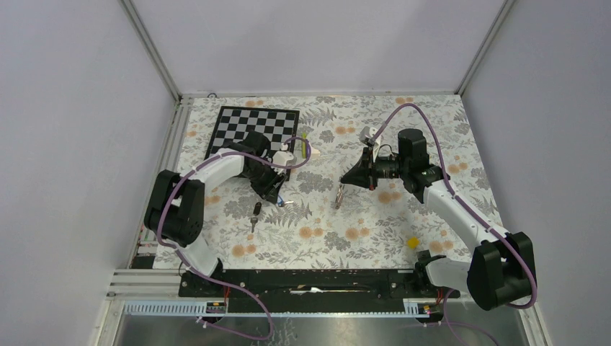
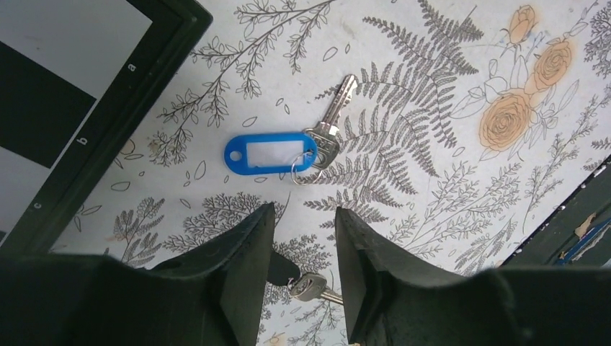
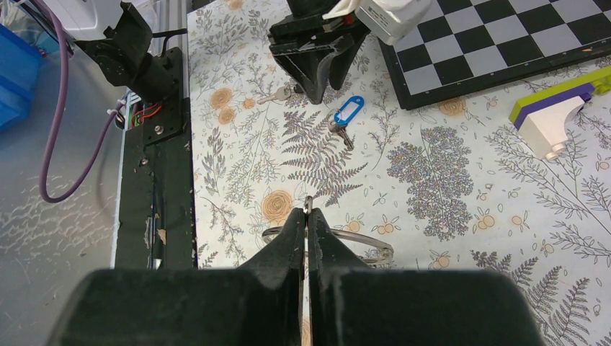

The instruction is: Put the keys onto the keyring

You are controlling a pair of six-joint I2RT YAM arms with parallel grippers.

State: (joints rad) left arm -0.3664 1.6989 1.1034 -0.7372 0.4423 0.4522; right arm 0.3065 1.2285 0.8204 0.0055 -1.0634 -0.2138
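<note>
Your left gripper (image 2: 304, 216) has its jaws released, with nothing between the fingertips. The black-headed key (image 2: 306, 285) lies on the table (image 2: 447, 216) under the gap, back toward the wrist, its blade running out to one side. Just beyond the fingertips is the blue-tagged key (image 2: 270, 153). Its tag lies crosswise to the jaws' reach and its blade angles away past the far side. I judge that closing on the tag as it lies would catch its long axis, so the wrist would need turning first. Your right gripper (image 3: 308, 216) has its jaws clenched on the keyring (image 3: 362, 236), whose wire loop spreads out to either side of the fingertips. Both keys lie well ahead of those jaws, right by the left gripper, so the left arm is much the nearer to them. Only the left wrist view shows the black head beneath the gap. The right wrist view shows the grip on the ring, which the top view shows too.
</note>
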